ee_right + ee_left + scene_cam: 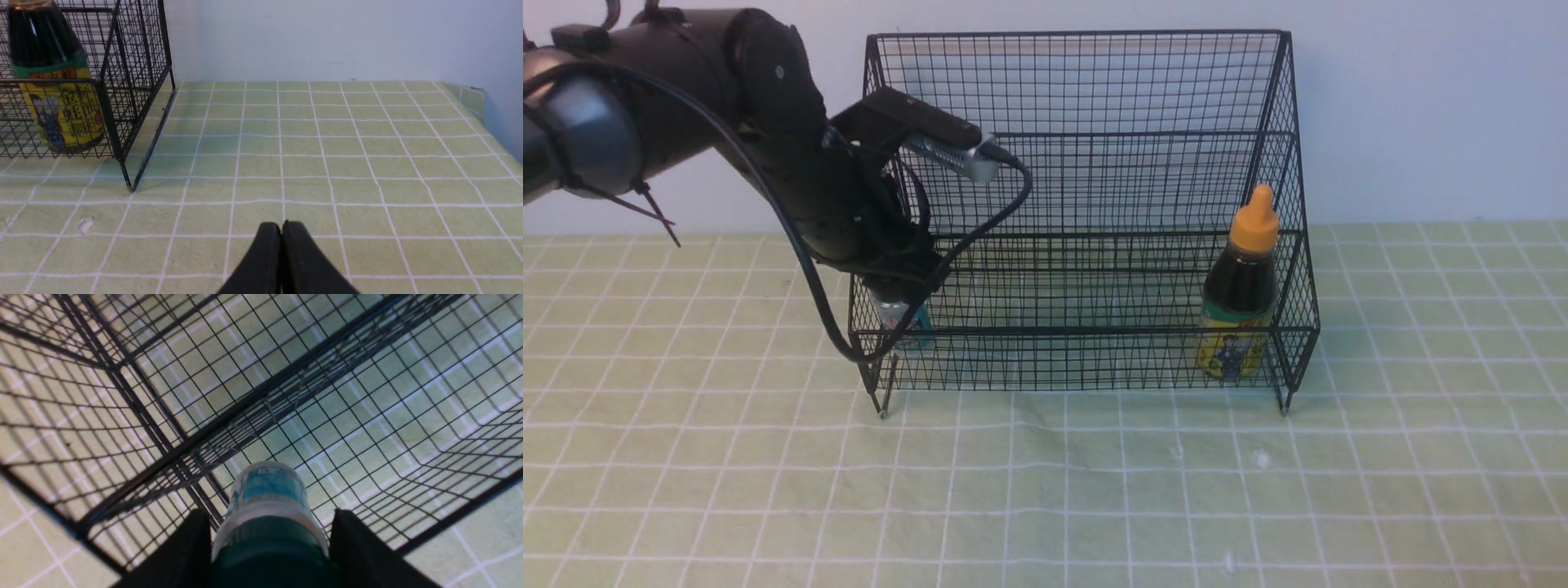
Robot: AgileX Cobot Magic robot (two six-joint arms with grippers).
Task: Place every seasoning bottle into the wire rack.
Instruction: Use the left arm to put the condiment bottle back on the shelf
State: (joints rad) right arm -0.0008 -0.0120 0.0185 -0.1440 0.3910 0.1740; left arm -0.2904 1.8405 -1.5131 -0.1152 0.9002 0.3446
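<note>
Green-capped shaker [267, 522] sits between the left fingers [196, 539].

A tiled-pattern tabletop [1062, 498] — black wire rack [1086, 331] standing on it.

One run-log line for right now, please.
left gripper: closed on green-capped shaker, within rack | orange-capped bottle: in rack, right end | right gripper: shut, empty

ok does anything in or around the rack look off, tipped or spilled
The soy-sauce-style bottle leans in the wire rack's right end, its orange nozzle tipped outward to the right. The teal-labelled shaker also looks slightly tilted, between the left end effector's jaws. No spill shows.
</note>
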